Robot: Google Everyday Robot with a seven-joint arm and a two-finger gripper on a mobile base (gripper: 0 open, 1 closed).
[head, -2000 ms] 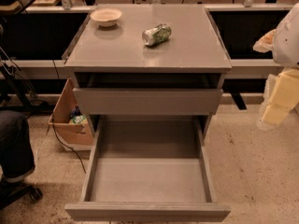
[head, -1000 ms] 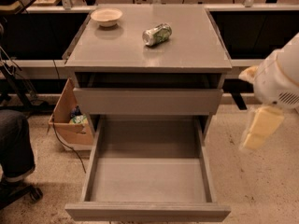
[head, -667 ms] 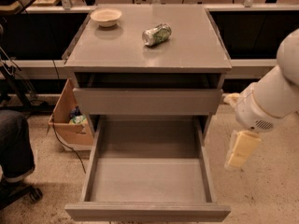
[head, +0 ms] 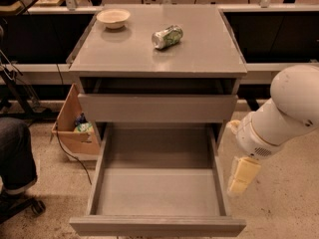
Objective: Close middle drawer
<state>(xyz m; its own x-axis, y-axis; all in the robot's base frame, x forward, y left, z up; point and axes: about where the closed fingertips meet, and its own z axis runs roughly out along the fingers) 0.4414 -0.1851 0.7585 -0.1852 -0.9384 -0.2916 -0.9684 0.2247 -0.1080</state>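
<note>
1. Camera view looks down on a grey cabinet [head: 199,54] from the front, with counters and dark openings behind it.
2. The middle drawer [head: 157,193] is pulled far out toward the camera. Its bare grey floor and both side walls are in plain sight, and its flat handleless front [head: 157,226] lies along the bottom edge of the picture.
3. Above it sits the taller drawer front [head: 157,108], which stands slightly out from the cabinet, with a dark gap between it and the cabinet top.
4. On the cabinet top, a small pale bowl [head: 113,18] stands near the back left corner. A crushed green and silver can [head: 167,37] lies on its side near the middle, well apart from the bowl.
5. The robot's white arm [head: 286,108] enters from the right edge and angles down and to the left.
6. The gripper [head: 243,177], cream coloured, hangs from the arm's end just beside the outside of the drawer's right wall, about halfway along it and above the speckled floor [head: 284,208].
7. The gripper is open. It has hold of nothing that can be seen, and contact with the drawer wall cannot be made out.
8. An open cardboard box [head: 70,128] with some items inside rests on the floor to the left of the cabinet.
9. A person's leg in dark trousers [head: 15,153] shows at the left edge.
</note>
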